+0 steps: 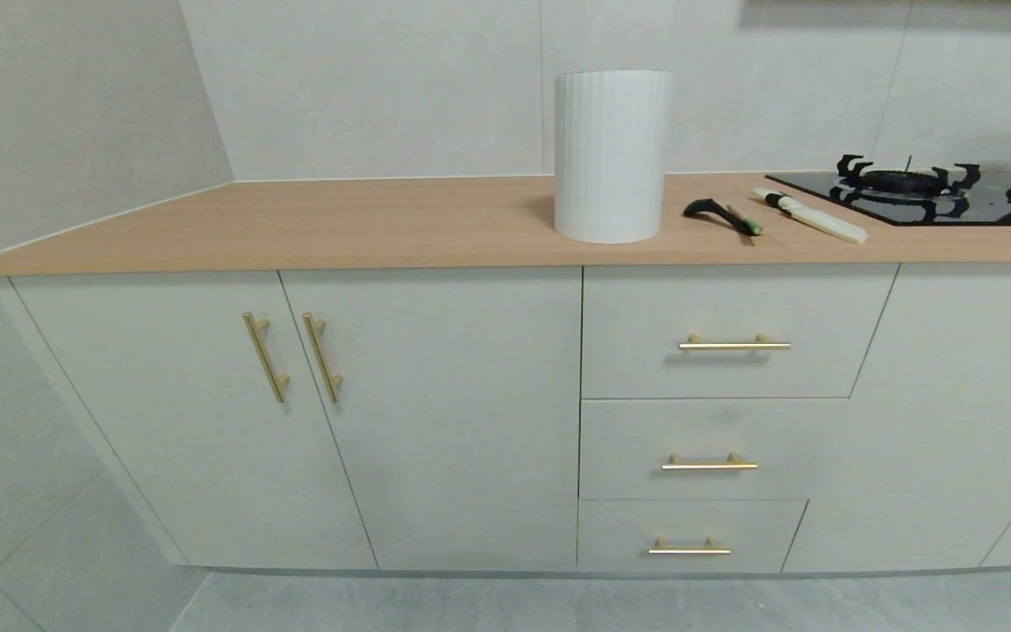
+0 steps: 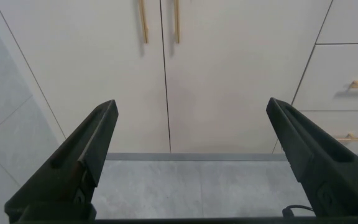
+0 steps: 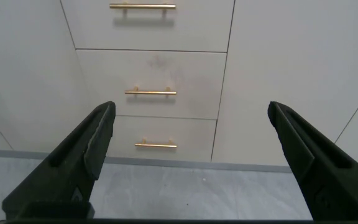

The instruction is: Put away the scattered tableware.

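- The left gripper (image 2: 190, 106) hung wide open and empty, facing the cabinet doors (image 2: 229, 74).
- The right gripper (image 3: 190, 107) was spread just as wide, holding nothing, before the drawers (image 3: 151, 74).
- On the wooden countertop (image 1: 339, 224) stood a white ribbed container (image 1: 613, 156).
- Near it lay a black-handled utensil (image 1: 723, 213) and a white knife (image 1: 808, 215), beside the gas hob (image 1: 935, 193).

Surface (image 1: 339, 224): matt wood-grain finish. Ribbed container (image 1: 613, 158): matt white, fluted wall. Drawer handles (image 1: 734, 346): brushed gold metal. Hob (image 1: 988, 209): glossy black glass. Cabinet fronts (image 1: 435, 421): smooth, matt.
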`<state>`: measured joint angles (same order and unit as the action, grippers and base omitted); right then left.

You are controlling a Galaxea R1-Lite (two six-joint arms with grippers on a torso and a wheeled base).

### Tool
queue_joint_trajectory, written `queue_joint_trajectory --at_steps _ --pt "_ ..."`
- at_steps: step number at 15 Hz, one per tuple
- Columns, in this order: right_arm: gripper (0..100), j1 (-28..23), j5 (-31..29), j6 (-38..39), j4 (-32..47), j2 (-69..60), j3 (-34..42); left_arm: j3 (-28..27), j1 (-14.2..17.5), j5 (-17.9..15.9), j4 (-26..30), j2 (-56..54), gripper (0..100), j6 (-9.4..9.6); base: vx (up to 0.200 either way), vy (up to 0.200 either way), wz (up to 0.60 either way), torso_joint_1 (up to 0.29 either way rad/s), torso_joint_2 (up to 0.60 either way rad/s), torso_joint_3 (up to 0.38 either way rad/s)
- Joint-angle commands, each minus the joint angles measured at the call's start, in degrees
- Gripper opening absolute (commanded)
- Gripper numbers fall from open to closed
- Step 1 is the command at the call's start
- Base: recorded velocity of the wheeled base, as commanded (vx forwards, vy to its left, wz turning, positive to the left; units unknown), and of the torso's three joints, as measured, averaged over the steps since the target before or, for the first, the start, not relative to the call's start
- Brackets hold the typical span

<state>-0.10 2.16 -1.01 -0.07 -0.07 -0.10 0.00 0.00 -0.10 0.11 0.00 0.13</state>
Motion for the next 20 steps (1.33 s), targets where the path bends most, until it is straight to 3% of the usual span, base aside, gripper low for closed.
queue_joint_trajectory --at_steps 1,3,6,9,12,15,17,20 --pt "100 0.0 0.0 0.0 0.0 0.1 0.0 0.0 0.0 0.0 0.0 0.0 100 -0.05 0.000 0.000 0.00 0.000 0.00 0.000" --pt "100 0.0 -0.4 -0.4 -0.2 0.1 -0.3 0.0 0.0 0.0 0.0 0.0 100 0.04 0.000 0.000 0.00 0.000 0.00 0.000" --pt "100 0.9 -0.3 1.1 1.8 3.1 -8.5 0.0 0.0 0.0 0.0 0.0 100 -0.05 0.000 0.000 0.00 0.000 0.00 0.000" --pt "100 3.1 5.4 1.1 3.3 14.7 -11.5 0.0 0.0 0.0 0.1 0.0 100 0.04 0.000 0.000 0.00 0.000 0.00 0.000" --pt "100 4.8 11.1 0.1 2.8 36.6 -15.7 0.0 0.0 0.0 0.0 0.0 100 0.04 0.000 0.000 0.00 0.000 0.00 0.000" --pt "100 9.2 11.1 0.3 1.0 54.7 -21.9 0.0 0.0 0.0 0.0 0.0 100 -0.05 0.000 0.000 0.00 0.000 0.00 0.000" --pt "100 9.6 10.9 0.3 -1.9 64.2 -24.1 0.0 0.0 0.0 0.0 0.0 100 0.04 0.000 0.000 0.00 0.000 0.00 0.000" --pt "100 9.6 9.4 0.2 -15.4 87.0 -27.2 0.0 0.0 0.0 0.0 0.0 100 0.04 0.000 0.000 0.00 0.000 0.00 0.000"
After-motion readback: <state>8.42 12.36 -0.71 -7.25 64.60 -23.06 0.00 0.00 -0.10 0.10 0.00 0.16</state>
